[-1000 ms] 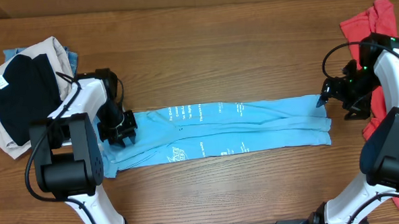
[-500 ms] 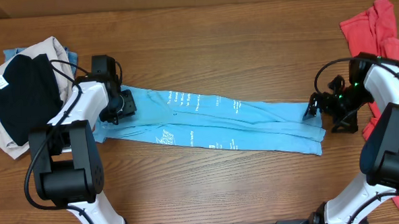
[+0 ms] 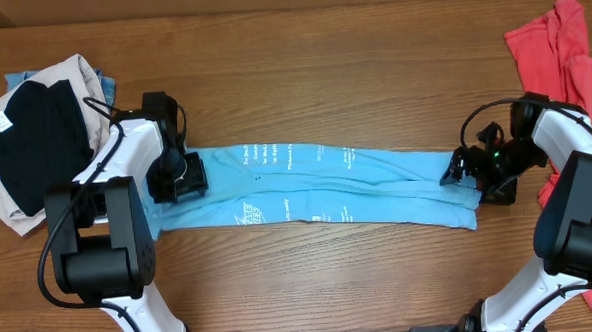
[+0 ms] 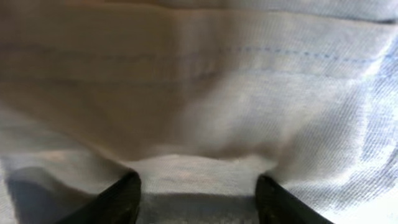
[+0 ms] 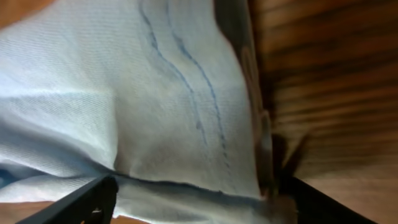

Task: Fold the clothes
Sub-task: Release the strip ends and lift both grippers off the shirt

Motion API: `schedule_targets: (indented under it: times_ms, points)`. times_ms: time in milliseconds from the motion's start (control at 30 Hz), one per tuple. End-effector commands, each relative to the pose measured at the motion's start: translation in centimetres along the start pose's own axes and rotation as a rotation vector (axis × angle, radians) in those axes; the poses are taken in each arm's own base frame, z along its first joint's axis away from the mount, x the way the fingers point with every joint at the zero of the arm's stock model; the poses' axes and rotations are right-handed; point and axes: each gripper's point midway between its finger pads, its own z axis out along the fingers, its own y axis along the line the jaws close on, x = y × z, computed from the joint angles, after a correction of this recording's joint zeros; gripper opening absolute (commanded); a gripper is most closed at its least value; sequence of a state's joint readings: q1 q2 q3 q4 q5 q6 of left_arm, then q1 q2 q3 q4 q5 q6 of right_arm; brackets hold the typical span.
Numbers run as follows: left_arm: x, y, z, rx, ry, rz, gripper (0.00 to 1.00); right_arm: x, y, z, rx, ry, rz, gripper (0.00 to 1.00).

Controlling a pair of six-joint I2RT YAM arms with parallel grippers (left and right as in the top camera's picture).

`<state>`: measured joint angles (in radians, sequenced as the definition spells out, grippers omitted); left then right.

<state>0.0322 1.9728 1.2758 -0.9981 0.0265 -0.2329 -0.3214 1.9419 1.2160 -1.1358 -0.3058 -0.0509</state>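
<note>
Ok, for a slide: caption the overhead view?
Left gripper and right gripper at opposite ends of the blue garment on the table.

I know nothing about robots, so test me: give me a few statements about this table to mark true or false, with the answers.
1. A long blue garment lies stretched out on the wooden table. True.
2. The red garment sits on the robot's left. False: the red garment is on its right, at the table's far corner.
3. The left end effector and the right end effector are at opposite ends of the blue garment. True.
4. The blue garment is plain, with no print. False: white lettering runs along it.
5. On the robot's left, a black garment lies on a beige one. True.
</note>
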Motion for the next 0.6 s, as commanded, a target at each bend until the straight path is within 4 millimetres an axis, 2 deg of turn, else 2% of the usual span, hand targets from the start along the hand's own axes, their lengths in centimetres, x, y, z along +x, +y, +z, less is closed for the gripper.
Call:
schedule_targets:
  times_ms: [0,100,167,300,333,367,467,567]
  points:
    - [2.0,0.0,1.7,0.007,0.101,-0.004,0.64,0.7,0.2,1.0,-0.034,0.004,0.001,0.82]
    - [1.8,0.2,1.7,-0.001,0.097,-0.004,0.66,0.4,0.0,1.4,-0.034,-0.014,-0.005,0.73]
    - [1.0,0.8,1.4,-0.037,0.065,-0.004,0.66,0.1,0.0,1.4,-0.033,-0.026,-0.006,0.57]
    - [-1.7,2.0,-0.1,-0.096,-0.025,-0.017,0.66,-0.4,-0.1,1.3,-0.035,-0.046,-0.008,0.15]
    - [-2.2,1.9,-0.4,-0.090,-0.041,-0.020,0.66,-0.6,-0.1,1.3,-0.035,-0.052,-0.008,0.09]
    - [-2.8,1.7,-0.8,-0.078,-0.060,-0.022,0.66,-0.7,-0.2,1.2,-0.033,-0.058,0.001,0.05]
    - [-4.5,0.8,-2.3,-0.032,-0.111,-0.020,0.69,-1.4,-0.5,0.8,-0.006,-0.079,0.008,0.04]
    - [-5.9,-0.4,-4.9,0.020,-0.151,-0.014,0.71,-2.6,-1.0,-0.6,0.048,-0.118,0.031,0.04]
